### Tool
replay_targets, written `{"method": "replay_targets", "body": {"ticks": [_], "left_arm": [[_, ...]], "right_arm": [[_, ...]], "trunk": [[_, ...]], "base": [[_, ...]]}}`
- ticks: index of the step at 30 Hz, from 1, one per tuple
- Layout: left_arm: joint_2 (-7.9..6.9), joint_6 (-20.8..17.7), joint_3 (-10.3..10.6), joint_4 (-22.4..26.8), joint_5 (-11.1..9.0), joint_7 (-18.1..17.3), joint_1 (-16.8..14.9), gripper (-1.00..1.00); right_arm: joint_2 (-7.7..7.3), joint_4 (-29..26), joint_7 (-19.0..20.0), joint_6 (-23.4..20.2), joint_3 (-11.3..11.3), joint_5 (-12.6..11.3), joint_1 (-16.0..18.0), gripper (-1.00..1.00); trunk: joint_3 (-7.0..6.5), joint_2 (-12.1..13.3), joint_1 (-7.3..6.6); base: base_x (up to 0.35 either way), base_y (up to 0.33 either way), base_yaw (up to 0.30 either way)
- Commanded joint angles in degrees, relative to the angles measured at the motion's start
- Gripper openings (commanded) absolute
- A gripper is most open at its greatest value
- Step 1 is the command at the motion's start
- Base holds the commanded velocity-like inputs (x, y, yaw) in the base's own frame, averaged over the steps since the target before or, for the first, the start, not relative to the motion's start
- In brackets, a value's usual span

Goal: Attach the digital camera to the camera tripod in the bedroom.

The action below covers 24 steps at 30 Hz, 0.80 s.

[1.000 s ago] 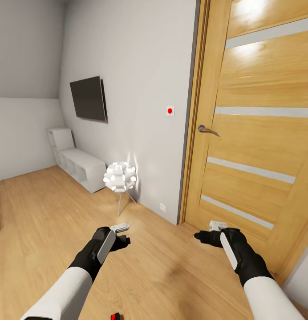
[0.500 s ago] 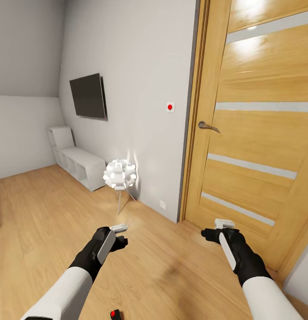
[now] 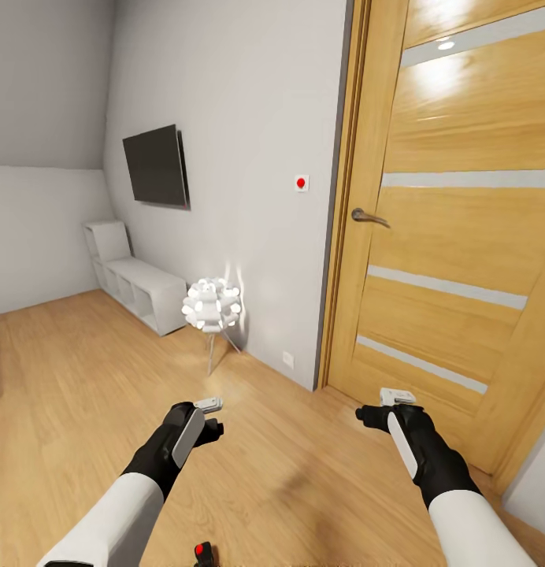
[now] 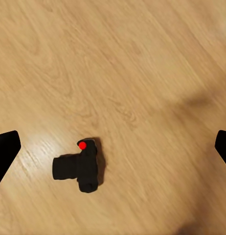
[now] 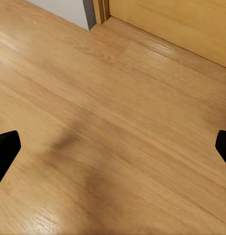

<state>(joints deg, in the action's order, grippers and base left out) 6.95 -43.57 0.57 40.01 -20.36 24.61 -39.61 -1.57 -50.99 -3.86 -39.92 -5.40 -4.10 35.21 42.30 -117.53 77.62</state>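
The room's grey-white walls [image 3: 249, 142] slope in at the upper left, and a light wood floor [image 3: 83, 378] runs under both arms; a tall wooden door [image 3: 461, 236] with pale horizontal strips fills the right side, its metal handle [image 3: 369, 216] near the frame; a dark flat TV [image 3: 156, 169] hangs on the wall, and white cube shelves [image 3: 139, 287] stand below it against the wall; a small white ball-shaped lamp [image 3: 212, 305] on thin legs stands on the floor close to the wall, between the shelves and the door; a little white wall switch with a red dot [image 3: 302, 183] sits just beside the door frame.

The left gripper [image 3: 209, 417] and the right gripper [image 3: 387, 405] hover over the floor, well apart from each other; in each wrist view the two black fingertips [image 4: 6, 152] [image 5: 6, 149] sit at opposite edges with only floor between them in the right view and the camera lying on the floor between them in the left, so both are spread wide and have hold of nothing.

The camera [image 4: 79, 167] lies on the floor under the left gripper, black with a red button on top, touching neither finger; in the head view it [image 3: 202, 553] peeks in at the bottom edge, near the robot's body.
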Motion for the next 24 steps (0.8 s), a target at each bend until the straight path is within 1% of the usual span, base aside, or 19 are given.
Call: {"method": "replay_targets", "body": {"ticks": [1, 24], "left_arm": [[0.00, -0.12, 0.06, 0.07, -0.59, 0.51, -0.03, 1.00], [-0.09, -0.03, 0.13, 0.07, -0.64, 0.44, -0.03, 1.00]], "right_arm": [[-0.03, -0.07, -0.39, -0.28, 0.04, -0.47, 0.03, 1.00], [-0.10, -0.07, -0.36, -0.51, 0.04, -0.65, 0.03, 1.00]], "trunk": [[0.25, -0.44, 0.22], [4.38, -9.67, 5.27]], "base": [[0.000, 0.000, 0.000], [0.000, 0.000, 0.000]]}}
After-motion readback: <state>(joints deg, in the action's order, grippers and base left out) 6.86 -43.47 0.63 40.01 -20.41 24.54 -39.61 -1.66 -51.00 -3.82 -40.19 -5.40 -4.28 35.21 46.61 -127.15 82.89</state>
